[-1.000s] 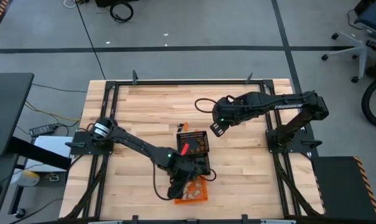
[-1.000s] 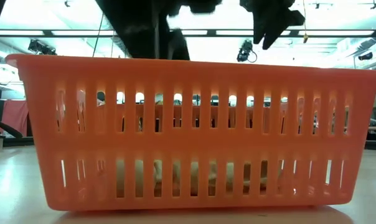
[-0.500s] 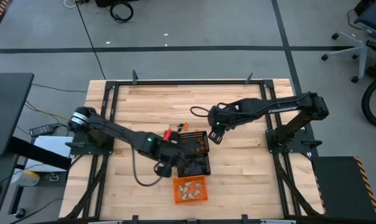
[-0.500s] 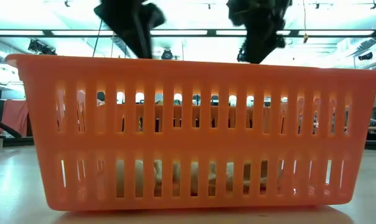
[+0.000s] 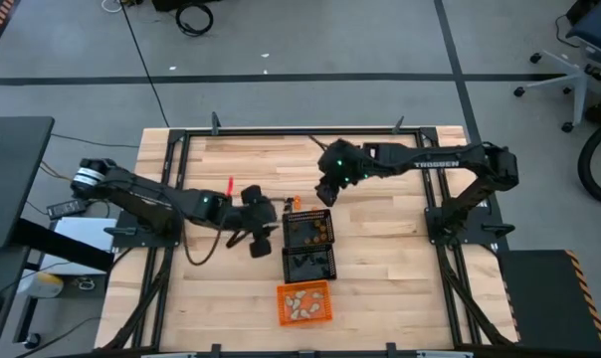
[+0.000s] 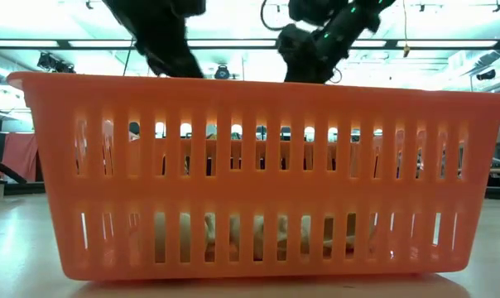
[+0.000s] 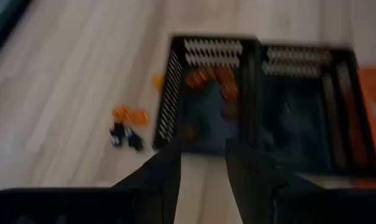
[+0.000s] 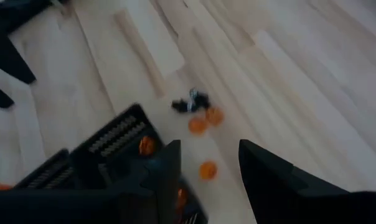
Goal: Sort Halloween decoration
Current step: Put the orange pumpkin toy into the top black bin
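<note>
Both grippers hang empty, fingers parted: left gripper (image 5: 264, 230) beside the black baskets (image 5: 308, 246), right gripper (image 5: 326, 191) above loose orange and black trinkets (image 8: 197, 112), possibly pumpkins, on the table (image 5: 221, 169).

Two dark jointed arms are seen; white lettering on the right arm (image 5: 435, 164), a silver joint on the left arm (image 5: 141, 194)
</note>
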You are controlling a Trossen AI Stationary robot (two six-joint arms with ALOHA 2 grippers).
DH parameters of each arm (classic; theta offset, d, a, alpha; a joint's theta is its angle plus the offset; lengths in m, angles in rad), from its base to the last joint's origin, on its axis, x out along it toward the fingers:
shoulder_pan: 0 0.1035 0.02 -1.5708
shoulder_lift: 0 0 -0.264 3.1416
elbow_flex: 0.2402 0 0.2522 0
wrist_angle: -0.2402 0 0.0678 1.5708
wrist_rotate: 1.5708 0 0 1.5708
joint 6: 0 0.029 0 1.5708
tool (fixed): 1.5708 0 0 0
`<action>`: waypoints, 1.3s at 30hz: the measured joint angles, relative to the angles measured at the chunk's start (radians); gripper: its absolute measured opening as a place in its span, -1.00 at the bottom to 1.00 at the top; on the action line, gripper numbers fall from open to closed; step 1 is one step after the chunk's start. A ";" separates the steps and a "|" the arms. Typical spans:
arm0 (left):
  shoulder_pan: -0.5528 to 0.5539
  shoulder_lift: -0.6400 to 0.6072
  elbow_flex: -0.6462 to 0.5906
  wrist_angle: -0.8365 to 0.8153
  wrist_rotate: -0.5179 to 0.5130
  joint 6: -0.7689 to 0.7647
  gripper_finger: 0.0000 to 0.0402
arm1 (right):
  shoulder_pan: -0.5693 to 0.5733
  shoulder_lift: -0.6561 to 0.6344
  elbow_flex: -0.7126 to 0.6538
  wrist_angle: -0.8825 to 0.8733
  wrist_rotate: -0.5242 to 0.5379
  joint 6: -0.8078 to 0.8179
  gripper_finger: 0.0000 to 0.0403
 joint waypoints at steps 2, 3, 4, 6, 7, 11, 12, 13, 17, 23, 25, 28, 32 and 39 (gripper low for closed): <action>0.041 0.000 -0.041 0.100 0.000 0.000 -0.34 | -0.032 0.024 0.002 0.038 -0.036 -0.042 -0.18; 0.061 0.002 -0.061 0.131 0.000 0.000 -0.34 | -0.045 0.036 0.002 0.044 -0.041 -0.062 -0.18; 0.082 0.008 -0.079 0.166 0.000 0.000 -0.34 | -0.058 0.046 0.002 0.046 -0.041 -0.081 -0.18; 0.125 0.015 -0.111 0.211 0.001 0.007 -0.34 | -0.079 0.065 0.002 0.048 -0.044 -0.119 -0.18; 0.146 0.016 -0.125 0.217 0.000 0.004 -0.34 | -0.088 0.071 0.002 0.048 -0.047 -0.135 -0.18; 0.249 0.019 -0.172 0.315 0.027 -0.057 -0.34 | -0.118 0.070 0.002 0.042 -0.071 -0.223 -0.18; 0.278 0.022 -0.183 0.337 0.057 -0.059 -0.34 | -0.124 0.069 0.002 0.037 -0.076 -0.239 -0.18; 0.305 0.031 -0.188 0.367 0.080 -0.060 -0.34 | -0.130 0.067 0.002 0.030 -0.089 -0.248 -0.18; 0.393 0.096 -0.187 0.458 0.143 -0.111 -0.34 | -0.151 0.067 0.003 0.031 -0.155 -0.262 -0.18; 0.453 0.244 -0.122 0.490 0.261 -0.180 -0.34 | -0.160 0.068 0.003 0.022 -0.145 -0.297 -0.18; 0.461 0.294 -0.094 0.485 0.291 -0.198 -0.31 | -0.162 0.068 0.003 0.013 -0.145 -0.300 -0.18; 0.467 0.345 -0.046 0.479 0.326 -0.212 -0.23 | -0.164 0.068 0.003 -0.011 -0.142 -0.305 -0.18; 0.467 0.404 0.019 0.409 0.330 -0.217 -0.04 | -0.164 0.068 0.003 -0.044 -0.142 -0.321 -0.18; 0.447 0.488 0.131 0.289 0.331 -0.164 0.17 | -0.188 0.045 0.003 -0.181 -0.138 -0.384 -0.18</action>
